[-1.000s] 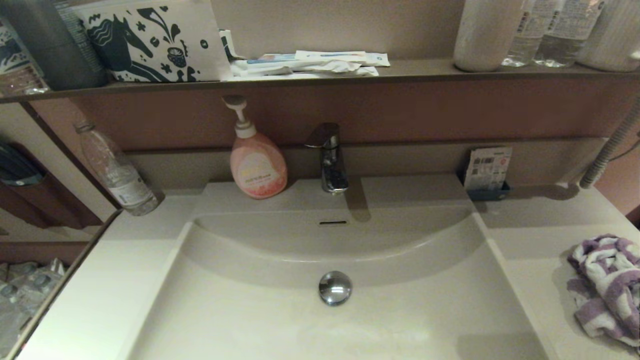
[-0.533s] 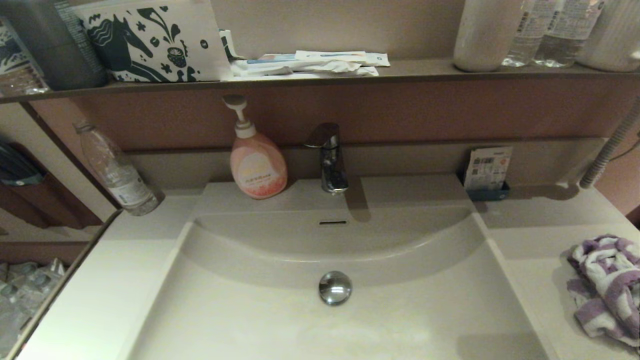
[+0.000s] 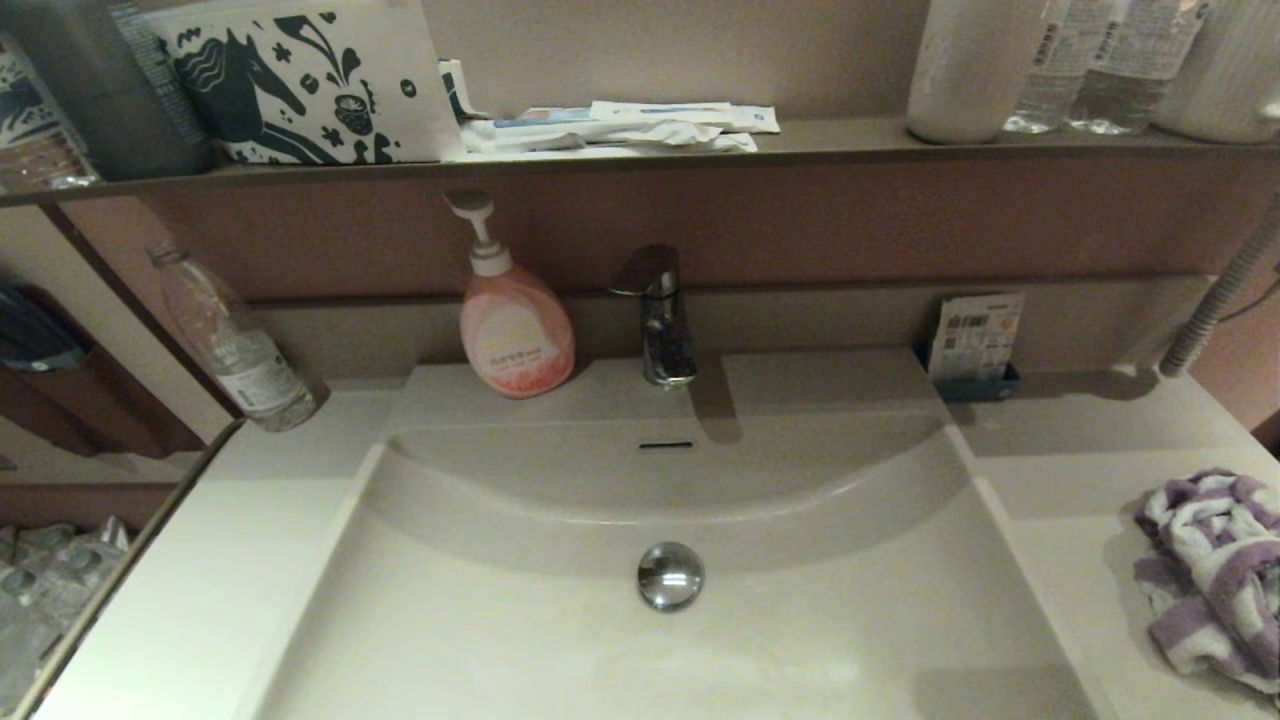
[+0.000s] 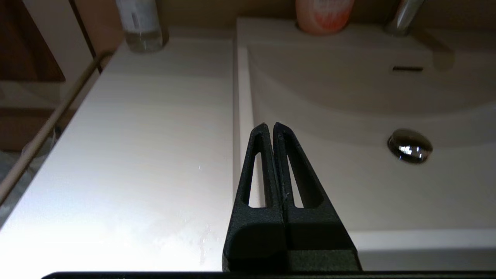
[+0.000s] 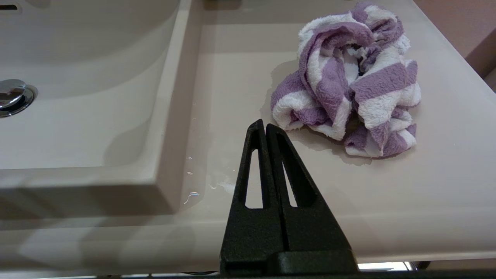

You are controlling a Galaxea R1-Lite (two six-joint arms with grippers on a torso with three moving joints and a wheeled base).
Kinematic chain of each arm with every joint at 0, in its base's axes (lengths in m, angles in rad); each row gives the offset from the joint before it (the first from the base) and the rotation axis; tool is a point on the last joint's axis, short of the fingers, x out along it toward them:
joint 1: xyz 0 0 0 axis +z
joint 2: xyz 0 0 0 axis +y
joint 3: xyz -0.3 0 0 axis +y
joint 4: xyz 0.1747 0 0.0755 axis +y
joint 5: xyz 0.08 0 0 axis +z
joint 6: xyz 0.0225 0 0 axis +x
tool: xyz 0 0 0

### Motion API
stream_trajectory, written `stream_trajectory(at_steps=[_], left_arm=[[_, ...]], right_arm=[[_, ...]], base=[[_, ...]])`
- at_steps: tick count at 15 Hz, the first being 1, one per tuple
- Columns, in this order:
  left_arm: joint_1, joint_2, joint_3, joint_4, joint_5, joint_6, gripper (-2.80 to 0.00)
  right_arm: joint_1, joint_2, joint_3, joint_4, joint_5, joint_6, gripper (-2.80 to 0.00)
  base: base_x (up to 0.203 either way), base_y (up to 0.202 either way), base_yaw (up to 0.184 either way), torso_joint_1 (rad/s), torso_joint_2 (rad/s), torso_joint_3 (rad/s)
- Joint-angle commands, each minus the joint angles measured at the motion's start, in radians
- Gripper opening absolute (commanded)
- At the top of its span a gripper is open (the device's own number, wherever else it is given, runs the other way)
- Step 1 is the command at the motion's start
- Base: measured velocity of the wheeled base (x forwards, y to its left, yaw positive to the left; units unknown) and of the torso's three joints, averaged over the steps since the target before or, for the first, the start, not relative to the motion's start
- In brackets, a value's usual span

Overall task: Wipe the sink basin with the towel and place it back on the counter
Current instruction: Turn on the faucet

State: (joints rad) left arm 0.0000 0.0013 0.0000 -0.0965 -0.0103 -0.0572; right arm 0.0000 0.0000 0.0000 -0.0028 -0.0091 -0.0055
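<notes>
Nothing done yet: no wiping seems started.
Towel [image 5: 347, 93]: bunched on the counter [image 5: 445, 174], right of the sink basin [image 3: 520, 640].
Right gripper [image 5: 265, 128]: pinched together, empty, near the towel.
Left gripper [image 4: 272, 128]: pinched together, empty.
Left to do: grab, wipe, put back.

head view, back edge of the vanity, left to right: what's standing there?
clear water bottle → pink soap pump bottle → chrome faucet → small card in a dark holder. The towel lies nearer, on the counter at far right.
</notes>
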Motion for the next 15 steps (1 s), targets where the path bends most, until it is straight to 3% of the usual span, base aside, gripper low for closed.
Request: stream_trajectory(at_steps=[1, 5, 9, 12, 15], left_arm=[[-0.001, -0.001, -0.013, -0.018, 0.001, -0.002, -2.8], [0.0, 0.007, -0.135, 0.11, -0.008, -0.002, -2.8], [-0.001, 0.201, -0.282, 0.151, -0.065, 0.004, -2.8], [-0.001, 0.424, -0.401, 0.084, -0.107, 0.023, -2.8], [-0.003, 0.648, -0.453, -0.095, -0.132, 0.057, -2.8]], right_arm=[[0.0, 0.0, 0.0, 0.0, 0.0, -0.001, -2.8], [0.0, 0.0, 0.0, 0.0, 0.0, -0.001, -2.8], [0.0, 0.0, 0.0, 0.0, 0.0, -0.001, -2.8], [0.0, 0.0, 0.0, 0.0, 0.0, -0.001, -2.8], [0.0, 0.0, 0.0, 0.0, 0.0, -0.001, -2.8]], base=[[0.0, 0.0, 0.0, 0.0, 0.0, 0.0], [0.0, 0.0, 0.0, 0.0, 0.0, 0.0], [0.0, 0.0, 0.0, 0.0, 0.0, 0.0], [0.0, 0.0, 0.0, 0.0, 0.0, 0.0], [0.0, 0.0, 0.0, 0.0, 0.0, 0.0]])
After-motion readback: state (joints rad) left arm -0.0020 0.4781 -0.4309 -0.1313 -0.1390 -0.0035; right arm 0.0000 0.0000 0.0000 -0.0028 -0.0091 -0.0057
